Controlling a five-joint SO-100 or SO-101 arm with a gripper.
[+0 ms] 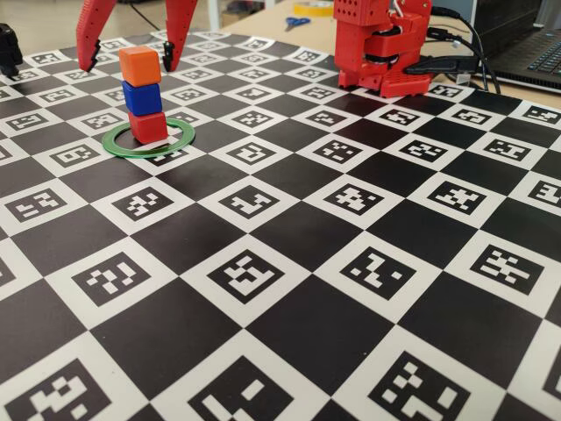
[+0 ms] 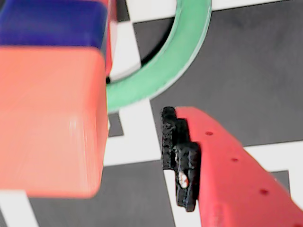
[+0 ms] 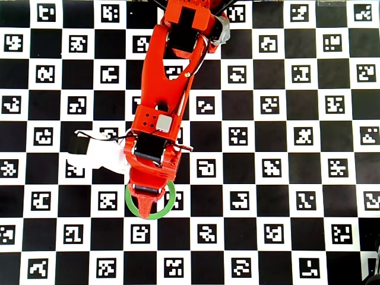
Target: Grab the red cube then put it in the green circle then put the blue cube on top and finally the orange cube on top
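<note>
Checkerboard mat and desk clutter behind it

A black-and-white checkerboard mat [image 1: 289, 263] printed with square fiducial markers covers the table in the fixed and overhead views. Beyond its far edge, in the fixed view, a pair of blue-handled scissors [image 1: 296, 22] lies on the pale wooden desk [image 1: 254, 22] near a yellow tape roll [image 1: 313, 8]. Black cables [image 1: 465, 53] trail at the right, beside a dark laptop [image 1: 530, 48].

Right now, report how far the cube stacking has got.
Stacking looks done: in the fixed view the red cube sits inside the green circle, the blue cube on it, the orange cube on top. Nothing is in hand; the tool straddles the orange cube, open, fingers apart from it. Left: pulling the arm clear without nudging the slightly uneven stack.
</note>
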